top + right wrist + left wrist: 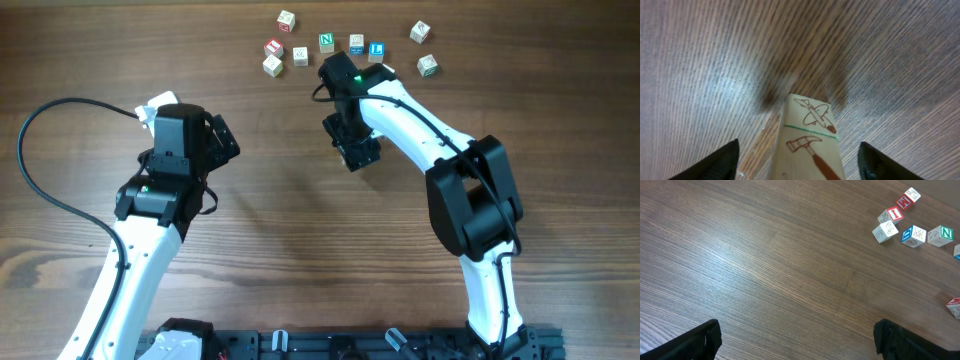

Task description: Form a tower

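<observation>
Right pincer (799, 146) stands open around the tower (810, 125). In the right wrist view its two dark fingers (715, 165) sit one on each side of the pale stack. A strip of bare wood grain shows between each finger and the cubes, so neither touches it. Two faces of the tower show there, one printed with an aeroplane and, nearer the camera, one with a hammer, with a thin green line between them. How many cubes the stack counts I cannot tell, since its near end runs out of the picture. A soft shadow lies on the counter (300, 250) at the far end of the stack.

From overhead the right pincer covers the tower, which stands toward the middle of the counter, on the near side of the loose letter cubes (326, 42) scattered along the far edge. Among those a green N and a red I can be read.

The left pincer (797, 332) is spread wide over bare counter with nothing between its fingers. It hangs well to the left of the tower and apart from the loose letter cubes.
</observation>
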Motion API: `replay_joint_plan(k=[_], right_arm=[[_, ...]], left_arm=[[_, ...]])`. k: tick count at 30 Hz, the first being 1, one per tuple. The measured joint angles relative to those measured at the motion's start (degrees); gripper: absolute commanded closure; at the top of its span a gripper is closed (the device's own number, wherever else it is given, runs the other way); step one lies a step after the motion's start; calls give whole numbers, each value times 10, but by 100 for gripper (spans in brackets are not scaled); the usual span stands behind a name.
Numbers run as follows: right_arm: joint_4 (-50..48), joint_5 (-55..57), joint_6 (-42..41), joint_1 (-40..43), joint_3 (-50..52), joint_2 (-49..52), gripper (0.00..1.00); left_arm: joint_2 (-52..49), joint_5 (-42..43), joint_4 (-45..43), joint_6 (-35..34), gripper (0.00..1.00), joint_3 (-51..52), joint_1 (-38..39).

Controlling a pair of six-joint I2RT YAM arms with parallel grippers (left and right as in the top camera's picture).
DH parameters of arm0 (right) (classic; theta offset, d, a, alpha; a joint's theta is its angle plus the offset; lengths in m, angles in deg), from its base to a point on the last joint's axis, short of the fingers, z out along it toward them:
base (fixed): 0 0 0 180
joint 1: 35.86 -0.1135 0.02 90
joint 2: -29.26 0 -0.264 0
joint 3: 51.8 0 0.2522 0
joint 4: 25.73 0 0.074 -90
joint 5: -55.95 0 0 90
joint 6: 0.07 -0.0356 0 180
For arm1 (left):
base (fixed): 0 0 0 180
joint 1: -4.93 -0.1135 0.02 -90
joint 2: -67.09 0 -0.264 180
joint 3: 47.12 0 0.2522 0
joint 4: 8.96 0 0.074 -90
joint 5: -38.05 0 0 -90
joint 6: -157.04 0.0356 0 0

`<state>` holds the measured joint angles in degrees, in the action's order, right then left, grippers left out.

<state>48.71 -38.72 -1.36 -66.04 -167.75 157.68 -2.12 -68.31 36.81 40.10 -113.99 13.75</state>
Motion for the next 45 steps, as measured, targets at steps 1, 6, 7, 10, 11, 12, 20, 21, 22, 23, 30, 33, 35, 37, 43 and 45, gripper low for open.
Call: replay_joint_plan(k=[1, 6, 7, 10, 11, 12, 20, 21, 22, 23, 30, 33, 35, 37, 43, 45], right_arm=[[0, 0, 0, 0, 1, 0, 31], [1, 0, 0, 0, 1, 0, 39], [1, 0, 0, 0, 1, 0, 40], [1, 0, 0, 0, 1, 0, 44], [1, 0, 0, 0, 1, 0, 45], [1, 0, 0, 0, 1, 0, 46], [1, 0, 0, 0, 1, 0, 50], [1, 0, 0, 0, 1, 0, 51], [1, 0, 0, 0, 1, 0, 52], [1, 0, 0, 0, 1, 0, 53], [1, -1, 0, 0, 1, 0, 57], [1, -2, 0, 0, 1, 0, 60], [1, -2, 0, 0, 1, 0, 60], [1, -2, 0, 0, 1, 0, 60], [1, -2, 0, 0, 1, 0, 46], [1, -2, 0, 0, 1, 0, 47]], left_arm=[[0, 0, 0, 0, 0, 0, 0], [0, 0, 0, 0, 0, 0, 0], [0, 0, 0, 0, 0, 0, 0], [0, 0, 0, 0, 0, 0, 0], [0, 0, 0, 0, 0, 0, 0], [0, 0, 0, 0, 0, 0, 0], [0, 0, 0, 0, 0, 0, 0], [0, 0, 0, 0, 0, 0, 0], [0, 0, 0, 0, 0, 0, 0], [0, 0, 0, 0, 0, 0, 0], [0, 0, 0, 0, 0, 0, 0], [0, 0, 0, 0, 0, 0, 0], [0, 0, 0, 0, 0, 0, 0], [0, 0, 0, 0, 0, 0, 0], [0, 0, 0, 0, 0, 0, 0], [0, 0, 0, 0, 0, 0, 0]])
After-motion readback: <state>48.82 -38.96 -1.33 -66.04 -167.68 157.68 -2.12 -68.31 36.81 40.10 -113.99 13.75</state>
